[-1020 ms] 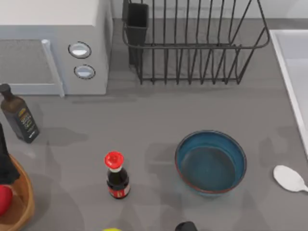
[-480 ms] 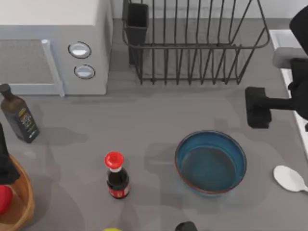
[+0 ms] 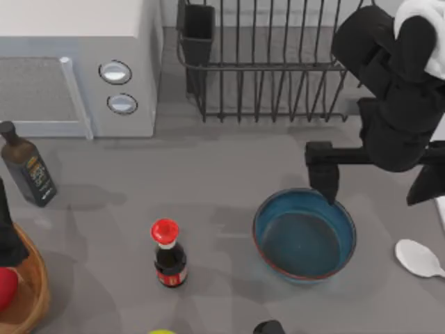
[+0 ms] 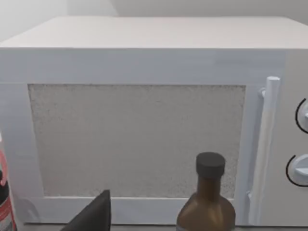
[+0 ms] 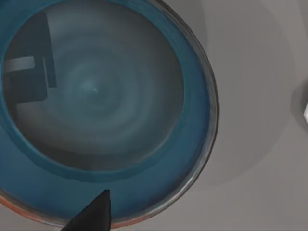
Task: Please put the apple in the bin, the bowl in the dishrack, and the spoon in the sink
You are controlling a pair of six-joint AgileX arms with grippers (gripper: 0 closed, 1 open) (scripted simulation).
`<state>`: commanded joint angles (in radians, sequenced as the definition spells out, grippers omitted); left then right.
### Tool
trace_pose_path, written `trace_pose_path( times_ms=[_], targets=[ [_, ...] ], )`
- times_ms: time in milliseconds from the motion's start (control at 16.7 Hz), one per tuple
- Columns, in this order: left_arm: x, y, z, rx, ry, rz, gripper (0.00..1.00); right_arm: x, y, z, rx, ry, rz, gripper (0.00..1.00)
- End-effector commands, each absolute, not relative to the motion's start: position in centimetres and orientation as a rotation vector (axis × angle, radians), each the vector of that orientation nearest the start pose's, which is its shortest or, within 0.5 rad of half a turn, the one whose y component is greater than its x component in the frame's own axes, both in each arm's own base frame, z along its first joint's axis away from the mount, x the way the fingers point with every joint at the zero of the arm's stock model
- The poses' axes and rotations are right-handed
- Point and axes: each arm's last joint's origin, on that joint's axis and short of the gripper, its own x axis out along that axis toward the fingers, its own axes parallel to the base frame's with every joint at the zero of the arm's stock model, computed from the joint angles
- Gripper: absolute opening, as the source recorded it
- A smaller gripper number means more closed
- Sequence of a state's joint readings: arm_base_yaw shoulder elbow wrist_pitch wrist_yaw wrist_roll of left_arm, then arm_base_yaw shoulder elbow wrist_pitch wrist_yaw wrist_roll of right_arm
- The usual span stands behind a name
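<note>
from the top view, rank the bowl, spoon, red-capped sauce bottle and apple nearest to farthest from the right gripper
Right gripper sits over the bowl's far rim.
1. bowl, directly beneath
2. spoon, right edge
3. red-capped sauce bottle, left of the bowl
4. apple, far left

No text can be read anywhere. The dark bottle [image 3: 25, 172] at the left, near the microwave [image 3: 76, 66], wears a label with pale marks too small to make out, and the sauce bottle [image 3: 169, 254] carries a red label, equally illegible.
</note>
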<state>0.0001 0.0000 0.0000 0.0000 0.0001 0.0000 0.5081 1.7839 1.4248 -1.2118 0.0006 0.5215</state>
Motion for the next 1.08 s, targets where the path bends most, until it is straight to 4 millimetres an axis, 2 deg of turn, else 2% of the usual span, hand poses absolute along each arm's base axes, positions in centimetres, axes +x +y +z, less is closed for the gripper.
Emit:
trace_pose_path(
  times_ms=[360, 480, 840, 960, 1080],
  targets=[
    [10.6, -0.1, 16.0, 0.0, 0.0, 0.0, 1.0, 28.9, 16.3, 22.4, 0.008, 1.573, -0.01, 1.0],
    [10.6, -0.1, 16.0, 0.0, 0.0, 0.0, 1.0, 29.0, 16.4, 20.8, 0.005, 1.576, -0.01, 1.0],
    [10.6, -0.1, 16.0, 0.0, 0.0, 0.0, 1.0, 29.1, 16.5, 13.9, 0.01, 1.564, -0.005, 1.0],
    [10.6, -0.1, 16.0, 0.0, 0.0, 0.0, 1.0, 28.9, 16.4, 12.9, 0.008, 1.571, -0.008, 1.0],
    [10.6, -0.1, 16.0, 0.0, 0.0, 0.0, 1.0, 28.9, 16.4, 12.9, 0.008, 1.571, -0.008, 1.0]
  ],
)
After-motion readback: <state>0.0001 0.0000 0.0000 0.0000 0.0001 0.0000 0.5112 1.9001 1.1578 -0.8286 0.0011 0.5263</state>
